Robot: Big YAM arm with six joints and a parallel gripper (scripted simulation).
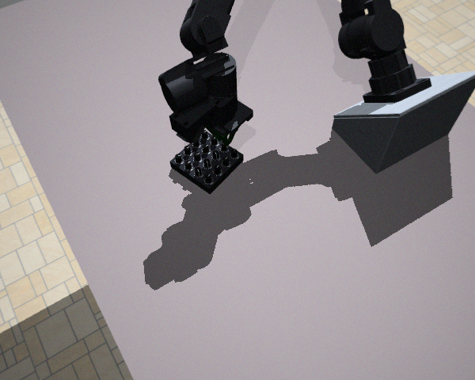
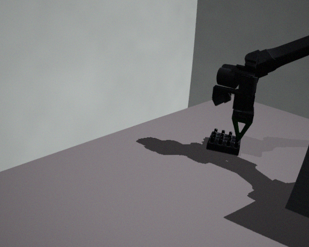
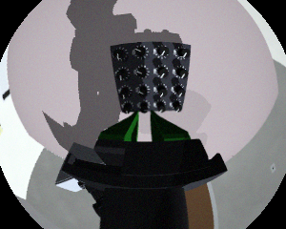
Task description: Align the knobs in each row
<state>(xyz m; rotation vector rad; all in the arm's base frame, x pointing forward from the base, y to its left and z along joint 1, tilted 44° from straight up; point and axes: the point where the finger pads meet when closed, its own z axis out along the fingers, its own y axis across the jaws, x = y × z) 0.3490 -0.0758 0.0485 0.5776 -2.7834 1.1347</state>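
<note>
The black knob box (image 1: 210, 189) (image 2: 221, 150) (image 3: 152, 62) stands flat on the table with four rows of black knobs. In the wrist view, several knobs of the two right columns show white lines toward the lower side, and the top knob (image 3: 140, 52) of the second column shows its line toward the left. The printed names are too small to read. My gripper (image 1: 226, 143) (image 2: 239, 138) (image 3: 144, 114) points down at the box's edge, narrowly open, its tips at the second knob from left (image 3: 143, 108) in the nearest row. Whether they touch it is not clear.
The arm's grey wedge-shaped base (image 1: 417, 134) (image 2: 305, 186) stands on the table (image 1: 290, 265) (image 2: 109, 186) to the right. The arm's shadow falls across the table and beside the box. A pale wall (image 2: 90, 66) rises behind the table.
</note>
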